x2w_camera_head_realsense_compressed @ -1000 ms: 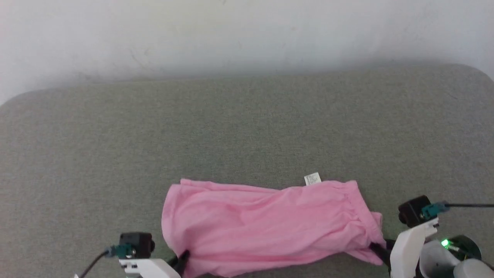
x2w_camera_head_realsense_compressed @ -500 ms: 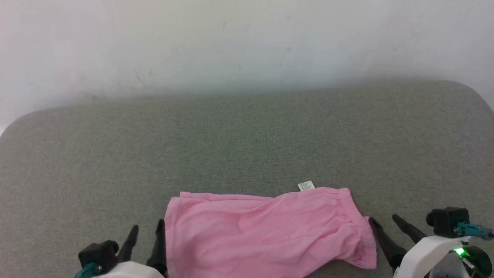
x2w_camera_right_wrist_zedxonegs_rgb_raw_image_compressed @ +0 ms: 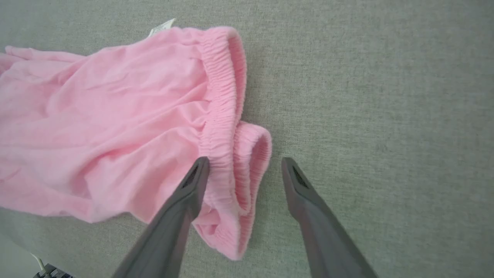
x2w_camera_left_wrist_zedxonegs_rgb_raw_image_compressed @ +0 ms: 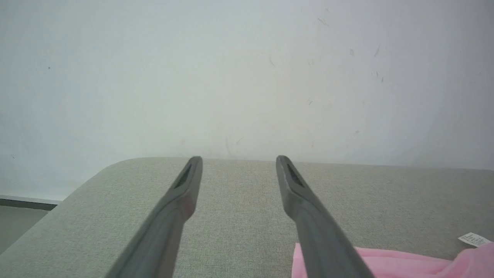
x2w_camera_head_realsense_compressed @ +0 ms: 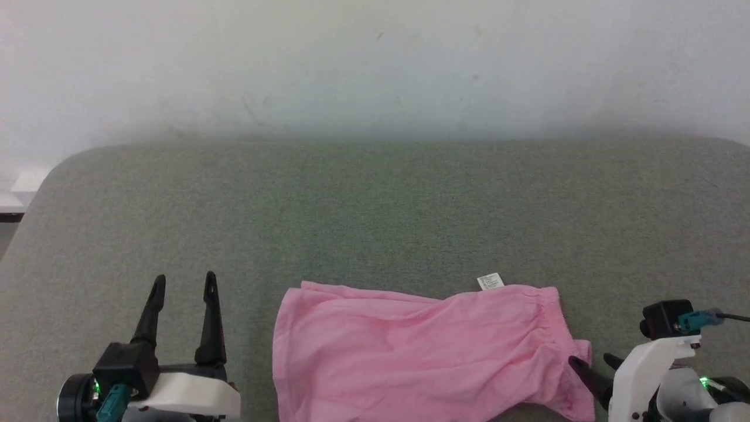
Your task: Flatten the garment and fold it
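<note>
Grey-green fabric surface [x2w_camera_head_realsense_compressed: 375, 205] with rounded corners, scuffed white wall [x2w_camera_head_realsense_compressed: 375, 58] behind, dark baseboard strip [x2w_camera_left_wrist_zedxonegs_rgb_raw_image_compressed: 27, 202]

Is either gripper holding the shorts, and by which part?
Nothing is held. Left gripper open beside the shorts; right gripper open at the waistband fold, not clamping.

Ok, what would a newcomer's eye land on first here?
The pink garment, lying rumpled at the near edge of the grey-green padded surface, gathered waistband toward the robot's right, white label at its far edge. Then the two open grippers: the left gripper apart from the cloth, the right gripper poised at the waistband's near corner.
</note>
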### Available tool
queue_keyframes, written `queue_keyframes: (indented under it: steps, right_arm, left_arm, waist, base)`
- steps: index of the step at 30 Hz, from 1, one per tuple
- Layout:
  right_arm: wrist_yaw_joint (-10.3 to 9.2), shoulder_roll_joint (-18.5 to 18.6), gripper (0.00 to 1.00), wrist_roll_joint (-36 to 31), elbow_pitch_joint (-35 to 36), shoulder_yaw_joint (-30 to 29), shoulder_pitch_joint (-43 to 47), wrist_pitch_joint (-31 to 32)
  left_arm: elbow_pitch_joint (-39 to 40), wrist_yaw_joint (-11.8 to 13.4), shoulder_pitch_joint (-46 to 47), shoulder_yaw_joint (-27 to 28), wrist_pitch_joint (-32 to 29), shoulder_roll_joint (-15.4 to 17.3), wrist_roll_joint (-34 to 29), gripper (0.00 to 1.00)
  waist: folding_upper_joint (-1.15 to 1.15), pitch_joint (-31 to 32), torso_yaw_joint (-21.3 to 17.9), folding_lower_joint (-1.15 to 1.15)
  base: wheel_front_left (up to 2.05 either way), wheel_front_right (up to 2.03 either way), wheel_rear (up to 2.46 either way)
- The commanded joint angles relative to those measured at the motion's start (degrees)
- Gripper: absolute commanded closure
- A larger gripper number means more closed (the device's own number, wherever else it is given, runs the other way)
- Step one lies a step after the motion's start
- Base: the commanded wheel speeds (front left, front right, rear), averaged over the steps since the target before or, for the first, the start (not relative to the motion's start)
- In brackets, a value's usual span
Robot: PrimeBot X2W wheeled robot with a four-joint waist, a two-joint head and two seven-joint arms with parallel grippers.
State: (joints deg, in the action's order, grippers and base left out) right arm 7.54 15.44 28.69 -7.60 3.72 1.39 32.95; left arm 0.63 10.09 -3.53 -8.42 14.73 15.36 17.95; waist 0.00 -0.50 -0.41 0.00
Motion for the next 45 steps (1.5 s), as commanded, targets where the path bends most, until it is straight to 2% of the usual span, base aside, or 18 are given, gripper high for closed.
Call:
queue_keyframes:
  steps: [1,9,10,13,22,30,33,38,42,45]
  right_arm:
    - [-0.05,-0.01,0.0,0.53,-1.64,0.03,-1.73,0.97]
    - [-0.05,-0.98,0.0,2.35,-11.7,3.26,-4.08,7.49]
    - [-0.05,-1.21,0.49,2.73,-12.69,3.65,-4.06,8.56]
    - [-0.05,-1.48,1.0,3.91,-14.14,5.14,-4.15,11.17]
    - [-0.05,1.7,1.0,3.38,-7.61,5.64,-5.23,5.1]
    - [-0.05,6.17,1.0,0.4,-2.48,-4.22,0.42,5.58]
    - [-0.05,6.68,1.0,-0.39,-1.31,-8.21,2.12,6.97]
    - [-0.05,3.24,1.0,6.57,2.38,-10.52,1.85,13.23]
    - [-0.05,-0.62,1.0,15.43,6.98,-9.3,0.67,19.37]
    - [-0.05,-3.17,1.0,20.14,9.47,-7.39,-0.64,21.33]
  left_arm:
    - [0.74,-1.09,0.15,1.01,0.25,-0.76,-1.78,0.0]
    - [0.28,-5.09,-0.28,3.56,0.26,-3.53,-5.36,0.0]
    - [0.1,-5.53,-0.27,3.66,0.26,-3.81,-5.72,0.0]
    - [-0.23,-6.51,-0.31,4.01,0.26,-4.62,-6.78,0.0]
    - [-0.99,-8.11,-0.96,5.34,0.27,-5.87,-8.83,0.0]
    - [-1.28,-9.19,-1.83,6.34,0.27,-7.03,-9.81,0.0]
    - [-1.35,-9.61,-1.89,6.61,0.27,-7.44,-10.05,0.0]
    - [-1.9,-10.46,-1.62,7.22,0.27,-7.93,-10.19,0.0]
    - [-2.37,-11.06,-1.26,7.24,0.27,-8.47,-10.47,0.0]
    - [-2.72,-11.54,-0.9,7.29,0.27,-8.76,-10.64,0.0]
  waist:
    - [0.0,-1.34,2.39,0.0]
    - [0.0,-2.53,4.18,0.0]
    - [0.0,-2.59,4.23,0.0]
    - [0.0,-2.67,4.03,0.0]
    - [0.0,-1.58,2.39,0.0]
    - [0.0,-0.46,1.36,0.0]
    - [0.0,-0.48,1.03,0.0]
    - [0.0,-0.51,0.41,0.0]
    - [0.0,-0.28,0.42,0.0]
    - [0.0,-0.16,0.77,0.0]
  base:
    - [0.0,0.0,0.0]
    - [0.0,0.0,0.0]
    - [0.0,0.0,0.0]
    - [0.0,0.0,0.0]
    - [0.0,0.0,0.0]
    - [0.0,0.0,0.0]
    - [0.0,0.0,0.0]
    - [0.0,0.0,0.0]
    - [0.0,0.0,0.0]
    - [0.0,0.0,0.0]
